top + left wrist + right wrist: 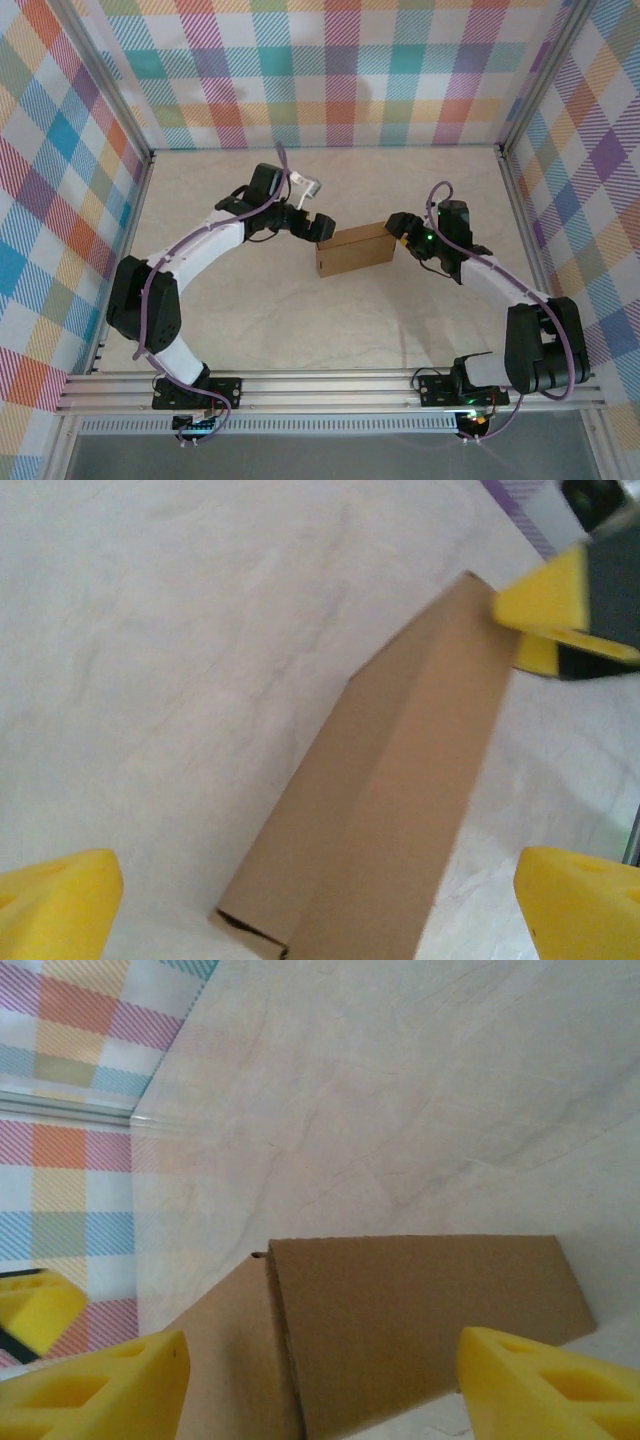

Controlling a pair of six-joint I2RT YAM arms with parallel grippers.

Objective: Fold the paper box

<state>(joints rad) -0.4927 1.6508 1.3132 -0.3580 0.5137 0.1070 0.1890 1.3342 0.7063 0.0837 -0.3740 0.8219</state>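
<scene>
Paper box: closed brown carton lying mid-desk, between my two arms.
Left fingers: spread wide at the box's left end, one tip on either side, holding nothing.
Right fingers: apart, straddling the box's right end, not clamped.

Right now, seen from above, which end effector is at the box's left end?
The left end effector, jaws open at the left end of the paper box. The right end effector is at the opposite, right end.
</scene>
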